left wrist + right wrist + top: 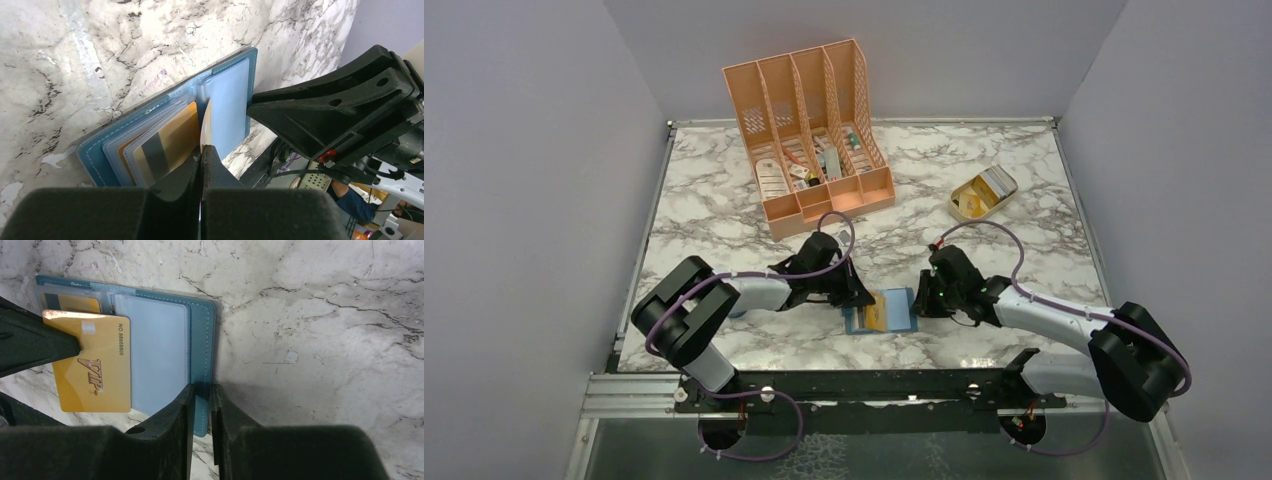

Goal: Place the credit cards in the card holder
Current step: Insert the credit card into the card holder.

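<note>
Two arms are meeting over the open card holder (904, 305), which is lying flat near the front edge of the table (724, 200), with open marble on every side and the peach organizer (809, 130) and tan tray (959, 208) well behind. One striped card (165, 145) is sitting in a clear sleeve (117, 150) while the left gripper (201, 150) is clamping a gold card (205, 125) edge-on over the holder's middle. The right gripper (202, 395) is standing with its jaws almost together astride the holder's right edge, and whether they are pinching it is unclear.
</note>
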You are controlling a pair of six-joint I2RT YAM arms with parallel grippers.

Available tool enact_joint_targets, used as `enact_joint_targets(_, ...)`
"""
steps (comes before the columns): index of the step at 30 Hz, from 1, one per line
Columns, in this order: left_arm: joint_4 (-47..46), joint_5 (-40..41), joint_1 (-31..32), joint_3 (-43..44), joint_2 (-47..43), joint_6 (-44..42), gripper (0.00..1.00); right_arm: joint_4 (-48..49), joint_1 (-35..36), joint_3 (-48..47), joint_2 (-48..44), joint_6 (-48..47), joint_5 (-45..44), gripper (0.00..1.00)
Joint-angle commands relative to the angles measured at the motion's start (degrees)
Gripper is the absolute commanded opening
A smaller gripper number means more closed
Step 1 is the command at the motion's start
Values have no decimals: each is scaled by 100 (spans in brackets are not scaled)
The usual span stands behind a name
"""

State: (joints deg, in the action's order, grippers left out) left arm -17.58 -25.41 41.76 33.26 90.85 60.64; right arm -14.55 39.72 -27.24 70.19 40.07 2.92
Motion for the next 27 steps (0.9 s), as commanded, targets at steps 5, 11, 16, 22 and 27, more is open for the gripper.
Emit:
enact_joint_targets(5,699,139,26,321,-110,-262,0,-611,9,-340,-432,153,261,27)
enact_joint_targets(11,701,130,25,357,-144,-243,0,-282,13,-475,-547,50,414,28)
enact_joint_targets(16,756,120,25,391,-145,-264,0,198,15,-325,-270,127,670,27)
enact_joint_targets(22,819,135,25,362,-205,-265,0,249,18,-156,129,156,575,24)
enact_joint_targets(27,799,265,25,307,-326,-255,0,234,13,22,161,175,482,22)
